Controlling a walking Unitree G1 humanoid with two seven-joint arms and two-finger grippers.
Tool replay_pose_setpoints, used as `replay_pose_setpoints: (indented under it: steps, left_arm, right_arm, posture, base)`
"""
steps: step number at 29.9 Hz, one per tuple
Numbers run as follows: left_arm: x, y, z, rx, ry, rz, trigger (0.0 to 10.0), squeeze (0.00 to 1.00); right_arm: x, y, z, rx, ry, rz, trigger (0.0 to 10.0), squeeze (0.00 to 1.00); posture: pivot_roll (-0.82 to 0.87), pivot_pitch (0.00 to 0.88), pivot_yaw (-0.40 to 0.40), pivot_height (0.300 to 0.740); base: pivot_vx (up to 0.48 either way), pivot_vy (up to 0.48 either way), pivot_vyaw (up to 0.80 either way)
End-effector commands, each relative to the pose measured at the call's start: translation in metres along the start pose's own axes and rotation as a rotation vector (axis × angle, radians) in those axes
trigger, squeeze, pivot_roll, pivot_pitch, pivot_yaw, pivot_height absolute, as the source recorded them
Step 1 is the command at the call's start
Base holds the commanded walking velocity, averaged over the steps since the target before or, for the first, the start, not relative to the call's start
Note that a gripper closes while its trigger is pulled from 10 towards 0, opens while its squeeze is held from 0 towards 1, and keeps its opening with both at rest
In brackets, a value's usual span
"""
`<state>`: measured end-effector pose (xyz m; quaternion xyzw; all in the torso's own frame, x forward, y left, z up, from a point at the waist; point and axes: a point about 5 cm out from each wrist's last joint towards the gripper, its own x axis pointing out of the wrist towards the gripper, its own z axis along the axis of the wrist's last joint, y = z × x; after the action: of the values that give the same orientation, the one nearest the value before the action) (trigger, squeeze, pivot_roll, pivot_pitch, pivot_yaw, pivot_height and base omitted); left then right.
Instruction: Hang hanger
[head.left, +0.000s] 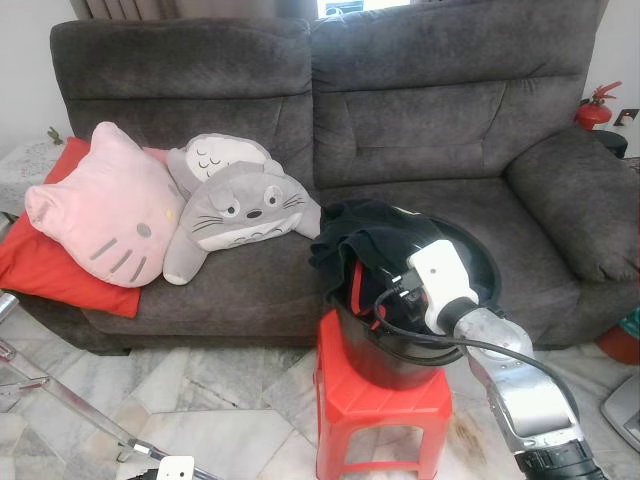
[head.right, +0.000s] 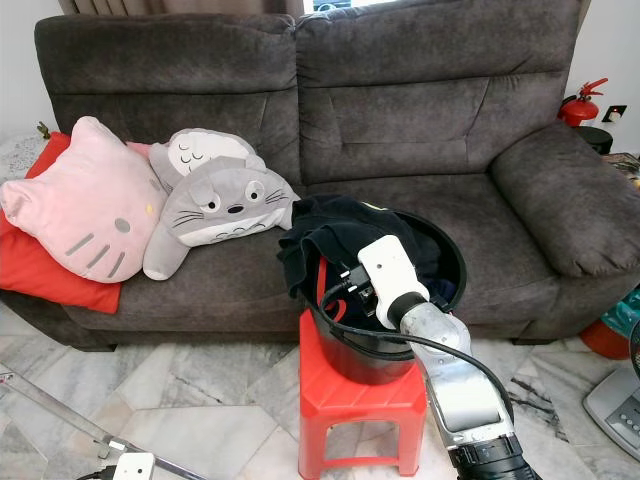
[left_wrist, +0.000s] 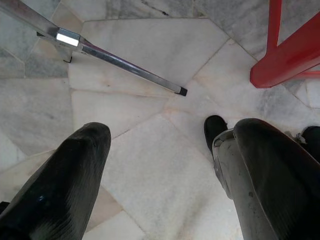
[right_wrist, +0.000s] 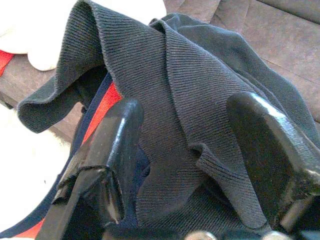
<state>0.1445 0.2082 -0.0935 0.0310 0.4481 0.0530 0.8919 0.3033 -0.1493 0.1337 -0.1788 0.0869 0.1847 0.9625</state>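
The right gripper (right_wrist: 185, 150) reached into the black bucket (head.left: 470, 255) at five o'clock, fingers spread wide around dark clothing (right_wrist: 200, 100), grasping nothing. The left gripper (left_wrist: 165, 170) hung open above the floor (left_wrist: 145, 50).

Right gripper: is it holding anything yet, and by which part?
Nothing held. The right gripper is open, its fingers straddling a fold of the dark knit garment in the black bucket. The left gripper hangs open over the floor.
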Motion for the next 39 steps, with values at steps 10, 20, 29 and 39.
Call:
replay_pose_setpoints:
  steps: [10,20,29,39]
  left_arm:
    - [0.000,0.001,-0.002,-0.012,0.015,0.008,10.0,0.00]
    - [0.000,0.000,-0.003,-0.015,0.017,0.005,10.0,0.00]
    - [0.000,-0.001,-0.002,-0.015,0.019,-0.005,10.0,0.00]
    - [0.000,-0.002,-0.003,-0.017,0.025,-0.010,10.0,0.00]
  right_arm:
    - [0.019,-0.013,0.000,-0.040,0.055,-0.066,10.0,0.00]
    - [0.023,-0.013,0.005,-0.073,0.059,-0.044,10.0,0.00]
    - [0.019,-0.026,0.007,-0.088,0.054,-0.137,10.0,0.00]
    - [0.015,-0.040,0.008,-0.086,0.048,-0.256,10.0,0.00]
  posture:
    - [-0.25,0.000,0.088,0.732]
    - [-0.25,0.000,0.087,0.732]
    - [-0.25,0.000,0.087,0.732]
    - [-0.26,0.000,0.088,0.732]
  base:
    - [0.000,0.000,0.00]
    - [0.000,0.000,0.00]
    - [0.000,0.000,0.00]
    - [0.000,0.000,0.00]
